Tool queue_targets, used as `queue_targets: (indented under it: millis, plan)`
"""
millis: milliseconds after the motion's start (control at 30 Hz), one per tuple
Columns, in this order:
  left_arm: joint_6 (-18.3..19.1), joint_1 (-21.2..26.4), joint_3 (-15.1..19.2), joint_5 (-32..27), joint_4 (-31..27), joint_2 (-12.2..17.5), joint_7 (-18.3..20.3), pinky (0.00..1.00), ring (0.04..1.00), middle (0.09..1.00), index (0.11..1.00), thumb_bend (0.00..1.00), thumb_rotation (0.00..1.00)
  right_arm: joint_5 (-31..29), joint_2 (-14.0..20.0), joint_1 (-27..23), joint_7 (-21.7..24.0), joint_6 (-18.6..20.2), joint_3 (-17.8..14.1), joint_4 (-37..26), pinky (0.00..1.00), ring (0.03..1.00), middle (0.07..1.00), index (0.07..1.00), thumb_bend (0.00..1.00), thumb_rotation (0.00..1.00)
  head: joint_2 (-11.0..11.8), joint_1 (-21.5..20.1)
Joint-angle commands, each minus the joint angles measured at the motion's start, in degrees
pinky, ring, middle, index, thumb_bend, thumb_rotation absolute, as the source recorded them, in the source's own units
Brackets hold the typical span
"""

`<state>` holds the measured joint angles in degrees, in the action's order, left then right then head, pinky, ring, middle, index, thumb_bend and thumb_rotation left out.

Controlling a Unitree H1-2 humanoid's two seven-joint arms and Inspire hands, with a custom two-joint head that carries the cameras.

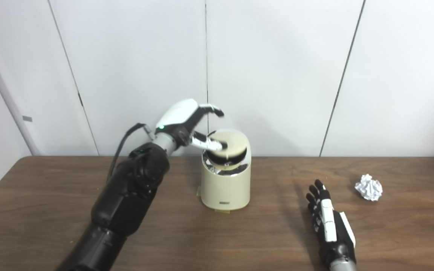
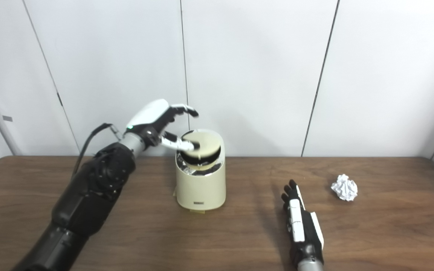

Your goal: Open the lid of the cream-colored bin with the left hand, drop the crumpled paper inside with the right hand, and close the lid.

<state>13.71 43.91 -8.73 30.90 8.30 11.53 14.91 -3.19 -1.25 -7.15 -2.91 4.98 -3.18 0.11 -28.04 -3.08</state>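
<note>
Cream bin: cream-coloured cylindrical plastic bin (image 1: 225, 184) stands upright on the brown wooden table (image 1: 51, 210), near the white panelled wall (image 1: 277, 67).
Lid: round cream lid (image 1: 229, 144) is tilted, its near edge raised above a shiny metal rim; contents of the bin cannot be made out.
Left hand: left hand (image 1: 187, 122) is at the lid's left edge, thumb touching it, fingers (image 1: 213, 109) curled above; whether it grips cannot be told.
Right hand: right hand (image 1: 328, 216) is held above the table, fingers extended, holding nothing.
Paper: crumpled white paper ball (image 1: 369, 187) rests on the table, right of the right hand, apart from it.
</note>
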Motion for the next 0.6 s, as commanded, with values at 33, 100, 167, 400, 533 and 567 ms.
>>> queue_targets:
  millis: [33, 100, 167, 400, 533, 567]
  plan:
    - [0.2, -0.5, 4.5, -5.2, -4.7, -1.1, -3.6, 0.63, 0.724, 0.756, 0.756, 0.49, 0.15, 0.2, 0.3, -2.1, 0.0, -1.3, -0.1, -1.4, 1.0, 0.969, 0.977, 1.0, 0.6, 1.0, 0.0, -0.1]
    - [0.4, -3.8, 6.7, -7.2, -7.5, -1.6, -4.8, 0.61, 0.71, 0.74, 0.75, 0.46, 0.15, 0.1, 0.3, -2.2, 0.1, -1.4, -0.2, -1.3, 1.0, 0.97, 0.977, 1.0, 0.6, 1.0, 0.3, -0.4]
    - [0.3, -7.4, 8.1, -8.8, -9.9, -1.5, -5.5, 0.64, 0.725, 0.742, 0.755, 0.42, 0.18, 0.0, 0.4, -2.3, 0.1, -1.6, -0.3, -1.1, 1.0, 0.969, 0.976, 1.0, 0.59, 1.0, 0.2, -0.4]
    - [0.3, -16.8, 12.0, -14.1, -14.7, -2.1, -8.2, 0.7, 0.743, 0.752, 0.767, 0.39, 0.23, -0.2, 0.6, -2.5, 0.2, -1.3, -0.5, -1.0, 1.0, 0.971, 0.976, 1.0, 0.59, 1.0, 0.1, -0.5]
    - [-3.0, -22.2, 14.1, -17.4, -15.8, -3.7, -10.8, 0.69, 0.726, 0.735, 0.759, 0.39, 0.2, -0.5, 1.1, -2.4, 0.6, -1.5, -0.8, -1.2, 1.0, 0.971, 0.975, 1.0, 0.59, 1.0, -0.3, -0.3]
    - [-3.7, -23.5, 14.4, -17.9, -15.9, -3.9, -11.3, 0.69, 0.732, 0.739, 0.763, 0.38, 0.22, -0.7, 1.2, -2.4, 0.7, -1.5, -0.9, -1.2, 1.0, 0.969, 0.975, 1.0, 0.6, 1.0, -0.4, -0.3]
